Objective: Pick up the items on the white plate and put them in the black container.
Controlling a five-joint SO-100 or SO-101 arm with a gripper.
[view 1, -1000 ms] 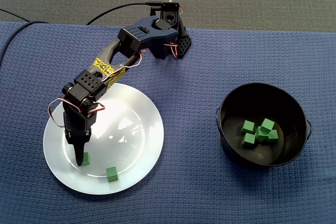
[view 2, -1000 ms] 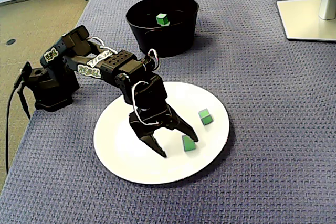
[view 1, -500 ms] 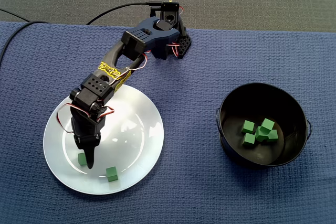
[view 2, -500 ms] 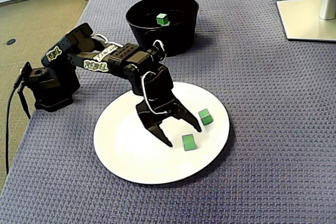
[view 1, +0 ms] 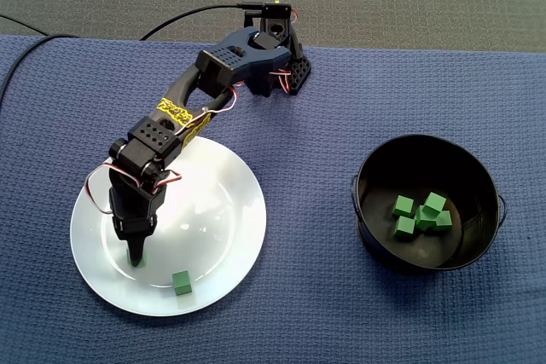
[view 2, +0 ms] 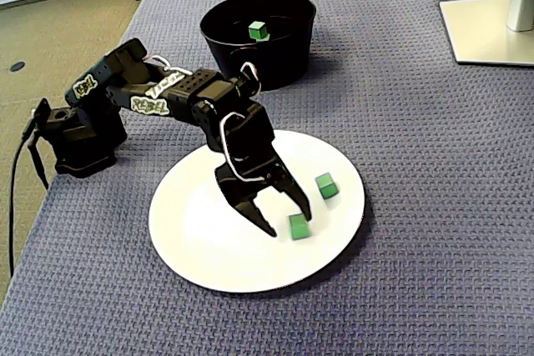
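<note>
I see the blue woven-cloth tabletop [view 1: 324, 125] carrying a round white plate [view 1: 222, 202] and, well apart from it, a round black container [view 1: 375, 245] holding several green cubes [view 1: 403, 206]. My black gripper [view 2: 287, 223] is low over the plate with its fingers spread. One small green cube [view 2: 298, 227] sits between them, and a second green cube [view 2: 326, 186] lies nearby.

Bright even light, glare on plate [view 1: 223, 198]

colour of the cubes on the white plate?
Green. Both show best in a fixed view: the near cube and the far cube.
</note>
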